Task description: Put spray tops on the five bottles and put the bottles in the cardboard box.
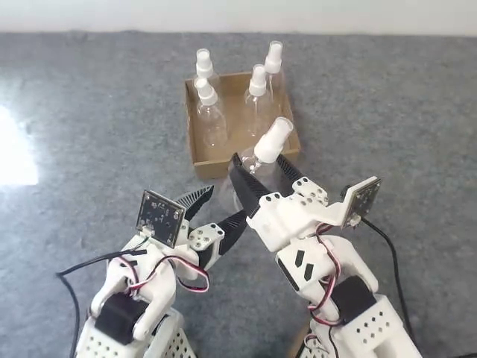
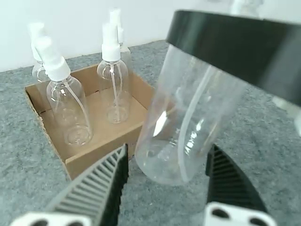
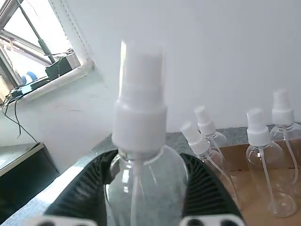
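Right gripper is clamped snug round the clear bottle, spray top already on it, held just off the cardboard box on the side nearest the arms. Left gripper is wide open either side of that bottle's base, not squeezing it. Four more capped bottles stand at the box, the nearer two clearly inside

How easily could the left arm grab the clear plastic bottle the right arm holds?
Probably yes: the left gripper sits open right by the base of the clear plastic bottle, nothing between.
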You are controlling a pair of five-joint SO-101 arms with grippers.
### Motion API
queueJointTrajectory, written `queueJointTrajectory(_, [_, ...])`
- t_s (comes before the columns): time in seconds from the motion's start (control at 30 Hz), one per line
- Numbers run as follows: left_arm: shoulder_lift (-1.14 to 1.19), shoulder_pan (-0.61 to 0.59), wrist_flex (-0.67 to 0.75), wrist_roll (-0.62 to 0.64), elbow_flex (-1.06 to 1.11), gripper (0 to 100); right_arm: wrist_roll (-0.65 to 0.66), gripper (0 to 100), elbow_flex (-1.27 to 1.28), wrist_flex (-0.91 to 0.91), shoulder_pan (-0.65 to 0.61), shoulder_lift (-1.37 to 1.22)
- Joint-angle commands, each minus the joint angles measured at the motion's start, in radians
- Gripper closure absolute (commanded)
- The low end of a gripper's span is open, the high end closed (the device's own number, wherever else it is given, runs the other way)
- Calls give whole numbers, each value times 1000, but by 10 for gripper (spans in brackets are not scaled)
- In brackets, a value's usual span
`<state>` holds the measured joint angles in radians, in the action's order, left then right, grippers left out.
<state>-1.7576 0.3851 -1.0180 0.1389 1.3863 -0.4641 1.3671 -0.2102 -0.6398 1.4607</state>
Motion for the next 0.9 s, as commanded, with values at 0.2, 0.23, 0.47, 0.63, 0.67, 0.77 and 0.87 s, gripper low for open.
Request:
queueJointTrajectory(0.2, [-11, -118, 126, -3, 24, 754, -9, 965, -64, 12, -16, 28])
queueJointTrajectory(0.23, [-11, -121, 127, -5, 24, 754, -9, 965, -64, -5, -16, 28])
queueJointTrajectory(0.47, [-12, -121, 123, -5, 24, 754, -9, 965, -69, -41, -16, 28])
queueJointTrajectory(0.63, [-14, -121, 32, -5, -27, 754, -6, 965, -66, -41, -7, 28])
queueJointTrajectory(0.67, [-14, -121, 14, -3, -41, 754, 0, 965, -66, -42, -2, 28])
queueJointTrajectory(0.77, [-14, -121, -14, -3, -64, 754, 40, 965, -64, -42, 36, 27])
queueJointTrajectory(0.87, [-14, -129, -18, -3, -71, 754, 46, 965, -64, -42, 91, 24])
